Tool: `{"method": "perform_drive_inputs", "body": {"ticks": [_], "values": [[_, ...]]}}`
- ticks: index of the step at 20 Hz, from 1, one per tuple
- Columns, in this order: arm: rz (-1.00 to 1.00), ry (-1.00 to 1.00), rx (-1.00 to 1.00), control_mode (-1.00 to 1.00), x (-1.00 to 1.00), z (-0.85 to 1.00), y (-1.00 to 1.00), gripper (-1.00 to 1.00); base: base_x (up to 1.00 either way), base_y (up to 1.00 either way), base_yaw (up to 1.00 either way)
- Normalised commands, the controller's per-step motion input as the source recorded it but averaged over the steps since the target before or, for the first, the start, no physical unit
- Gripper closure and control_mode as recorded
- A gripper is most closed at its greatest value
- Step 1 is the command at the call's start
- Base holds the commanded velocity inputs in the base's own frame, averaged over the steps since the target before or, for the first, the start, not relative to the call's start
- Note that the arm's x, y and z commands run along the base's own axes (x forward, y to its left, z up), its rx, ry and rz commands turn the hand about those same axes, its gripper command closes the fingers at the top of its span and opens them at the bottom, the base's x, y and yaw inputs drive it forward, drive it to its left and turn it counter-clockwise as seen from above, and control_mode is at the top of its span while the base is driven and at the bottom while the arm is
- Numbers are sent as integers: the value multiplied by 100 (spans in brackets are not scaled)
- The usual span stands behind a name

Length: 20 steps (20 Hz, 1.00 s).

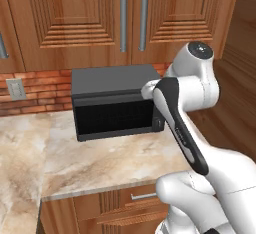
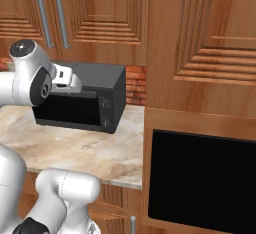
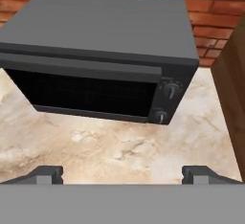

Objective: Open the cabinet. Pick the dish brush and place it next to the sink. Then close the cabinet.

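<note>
Opening step not yet begun — the empty hand [image 3: 122, 174], fingers wide, must rise from the black box-shaped microwave [image 3: 103, 58] ahead to the closed brown wooden cabinet [image 1: 125, 18] above.

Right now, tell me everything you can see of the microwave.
The microwave is a boxy matte dark grey to black oven with a flat, bare top. Its front has a dark mesh window under a lighter band, and two round knobs, one above the other, at its right edge. The door is shut. It stands upright on the marble counter, back to the red brick wall, below the shut wooden cabinet. Nothing else touches it.
</note>
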Motion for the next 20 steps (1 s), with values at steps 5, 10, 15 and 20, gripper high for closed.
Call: {"method": "perform_drive_inputs", "body": {"ticks": [5,10,15,20], "values": [[1,-10,0,-100,-7,18,21,-100,0,0,0],[0,-6,0,-100,-4,2,36,-100,0,0,0],[0,-24,0,-100,-1,38,52,-100,0,0,0],[-1,-21,14,-100,0,24,23,-100,0,0,0]]}}
